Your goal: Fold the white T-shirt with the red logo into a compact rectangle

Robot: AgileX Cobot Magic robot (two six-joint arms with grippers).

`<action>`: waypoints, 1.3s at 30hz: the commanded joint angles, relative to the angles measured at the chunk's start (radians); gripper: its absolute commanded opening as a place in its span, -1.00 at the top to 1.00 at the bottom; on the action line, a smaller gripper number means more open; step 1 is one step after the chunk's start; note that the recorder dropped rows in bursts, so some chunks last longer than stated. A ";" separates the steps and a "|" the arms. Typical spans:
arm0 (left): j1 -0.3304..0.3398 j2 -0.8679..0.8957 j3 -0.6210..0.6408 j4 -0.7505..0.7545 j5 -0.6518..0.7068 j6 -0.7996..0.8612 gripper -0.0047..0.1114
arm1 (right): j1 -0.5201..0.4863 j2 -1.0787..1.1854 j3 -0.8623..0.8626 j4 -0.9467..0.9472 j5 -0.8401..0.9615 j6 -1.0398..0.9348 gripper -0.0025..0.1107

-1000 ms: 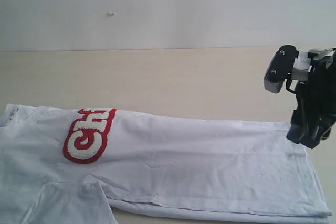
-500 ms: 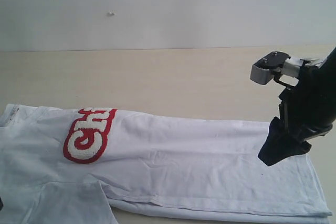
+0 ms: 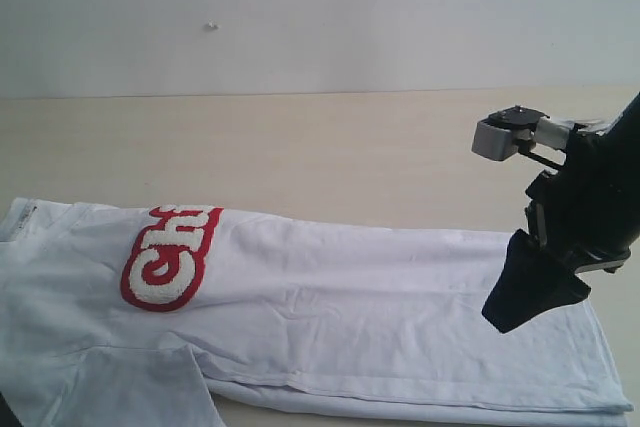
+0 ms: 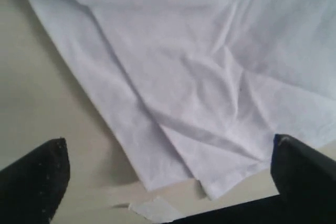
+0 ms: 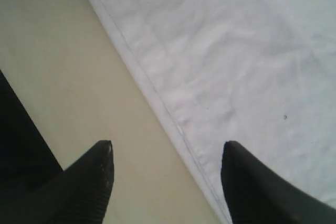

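Exterior: low, across table (image 3: pixel 300 147) toward wall (image 3: pixel 320 17). Wrists: close, downward, likely steep. All share T-shirt (image 3: pixel 380 297).

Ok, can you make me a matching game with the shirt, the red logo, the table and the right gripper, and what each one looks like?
Things:
1. white T-shirt
2. red logo
3. table
4. right gripper

Looks:
A. plain beige
B. open, with the shirt's edge running between its fingers
C. wrinkled, lying flat
D. has white letters on it

Right pairs: 1-C, 2-D, 3-A, 4-B.
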 commanded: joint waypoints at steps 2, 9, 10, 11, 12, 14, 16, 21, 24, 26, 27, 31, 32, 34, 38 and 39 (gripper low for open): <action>0.006 -0.010 0.006 -0.033 -0.019 0.030 -0.89 | -0.002 -0.009 0.002 0.016 0.003 -0.006 -0.07; 0.006 0.021 0.006 -0.030 -0.021 0.030 -0.89 | -0.002 -0.009 0.002 0.020 0.003 -0.013 -0.07; 0.006 0.037 0.006 -0.030 -0.021 0.030 -0.89 | -0.002 -0.009 0.002 0.023 0.003 -0.014 -0.07; 0.006 0.050 0.006 -0.030 -0.021 0.030 -0.89 | -0.002 -0.009 0.002 0.023 0.003 -0.014 -0.07; 0.006 0.067 0.006 -0.030 -0.021 0.030 -0.89 | -0.002 -0.009 0.002 0.023 0.003 -0.014 -0.07; 0.006 0.103 0.006 -0.029 -0.023 0.030 -0.89 | -0.002 -0.009 0.002 0.025 0.003 -0.014 -0.07; 0.006 0.134 0.006 -0.033 -0.031 0.030 -0.89 | -0.002 -0.009 0.002 0.025 0.003 -0.014 -0.07; 0.006 0.206 0.006 -0.146 -0.046 0.117 -0.89 | -0.002 -0.009 0.002 0.025 -0.002 -0.016 -0.07; 0.004 0.238 0.006 -0.219 -0.032 0.178 -0.89 | -0.002 -0.009 0.002 0.025 -0.004 -0.031 -0.07; 0.004 0.260 0.006 -0.258 -0.019 0.213 -0.89 | -0.002 -0.009 0.002 0.025 -0.007 -0.031 -0.07; 0.004 0.271 0.006 -0.277 -0.017 0.229 -0.89 | -0.002 -0.009 0.002 0.025 -0.010 -0.031 -0.07; 0.004 0.318 0.006 -0.378 0.025 0.314 -0.89 | -0.002 -0.009 0.002 0.025 -0.017 -0.033 -0.07; 0.004 0.334 0.006 -0.392 0.030 0.315 -0.89 | -0.002 -0.009 0.002 0.025 -0.013 -0.033 -0.07; 0.004 0.351 0.006 -0.395 0.032 0.318 -0.89 | -0.002 -0.009 0.002 0.025 -0.001 -0.031 -0.07; 0.004 0.365 0.004 -0.399 0.035 0.324 -0.89 | -0.002 -0.009 0.002 0.025 0.003 -0.031 -0.07; 0.004 0.365 0.004 -0.416 0.038 0.345 -0.88 | -0.002 -0.009 0.002 0.025 0.003 -0.031 -0.07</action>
